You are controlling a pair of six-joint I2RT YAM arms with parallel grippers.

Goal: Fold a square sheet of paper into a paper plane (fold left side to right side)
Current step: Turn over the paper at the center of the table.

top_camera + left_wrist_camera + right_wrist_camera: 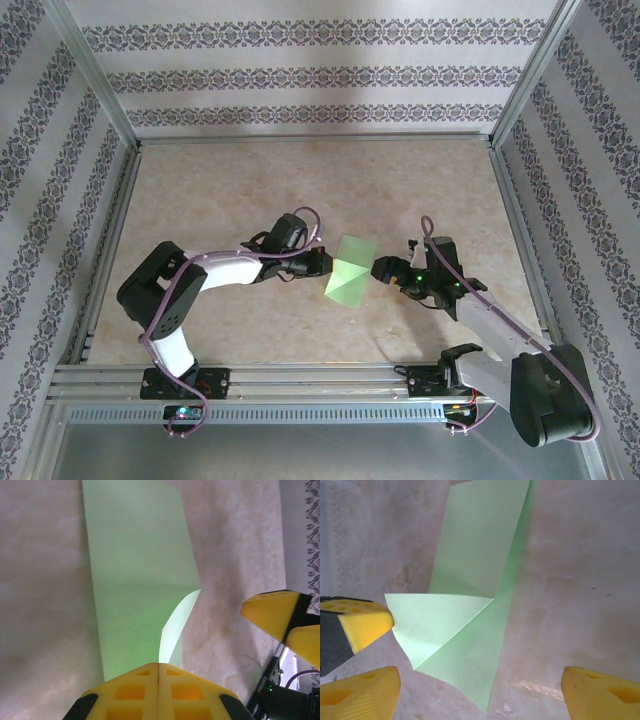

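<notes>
- Beige, marbled tabletop (200, 200) spreads between aluminium frame rails, with walls of purple-patterned striped wallpaper (300, 75) around it.
- White-and-black left arm (215, 275) reaches from its base at the near left edge toward the middle of the table.
- Left gripper (322, 262), with yellow fingers, sits at the left edge of the paper. In the left wrist view its fingers (125, 695) are pressed flat together, and the green paper runs right down into the seam between them, so it pinches the paper.
- Thin light-green sheet of paper (350, 272) lies near the middle of the table, between the two grippers, partly folded. The left wrist view shows the sheet of paper (140, 555) mostly flat, with one edge curling up near the fingertips.
- From the right wrist view, a triangular folded flap (435, 620) is lifted over the longer flat part of the sheet of paper (480, 540). The flap's corner touches the tip of the left gripper (387, 615).
- Right gripper (385, 272) sits just to the right of the paper. Its yellow fingers (600, 690) stand wide apart and hold nothing, with the paper's near point lying between them.
- White right arm (500, 330) angles back to its base at the near right edge.
</notes>
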